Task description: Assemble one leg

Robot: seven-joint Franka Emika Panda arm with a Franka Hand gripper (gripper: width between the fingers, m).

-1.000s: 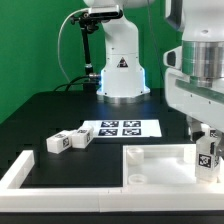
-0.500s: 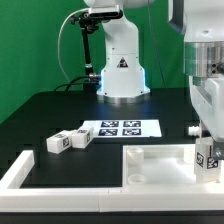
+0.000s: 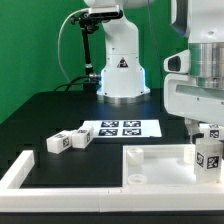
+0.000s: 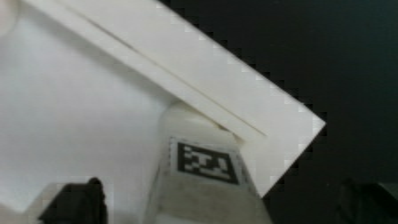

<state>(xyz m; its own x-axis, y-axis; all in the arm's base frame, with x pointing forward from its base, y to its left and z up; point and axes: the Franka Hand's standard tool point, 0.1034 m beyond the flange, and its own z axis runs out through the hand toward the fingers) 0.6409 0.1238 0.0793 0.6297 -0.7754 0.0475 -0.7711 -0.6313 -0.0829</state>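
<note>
One leg (image 3: 207, 156), a short white post with a square tag, stands upright on the near right corner of the large white panel (image 3: 155, 166). In the wrist view the leg (image 4: 210, 165) rises from the panel (image 4: 89, 110) between my two dark fingers (image 4: 71, 202), with a gap showing on each side. My gripper (image 3: 205, 135) is open around the top of the leg. Two more legs (image 3: 57, 142) (image 3: 79, 136) lie side by side on the black table at the exterior view's left.
The marker board (image 3: 121, 128) lies flat behind the panel. A white L-shaped wall (image 3: 14, 172) runs along the front left. The robot's base (image 3: 122, 72) stands at the back centre. A hole (image 3: 133, 153) shows in the panel's near left corner.
My gripper opened wider and stayed at about the same height. The leg has stayed upright on the panel's corner.
</note>
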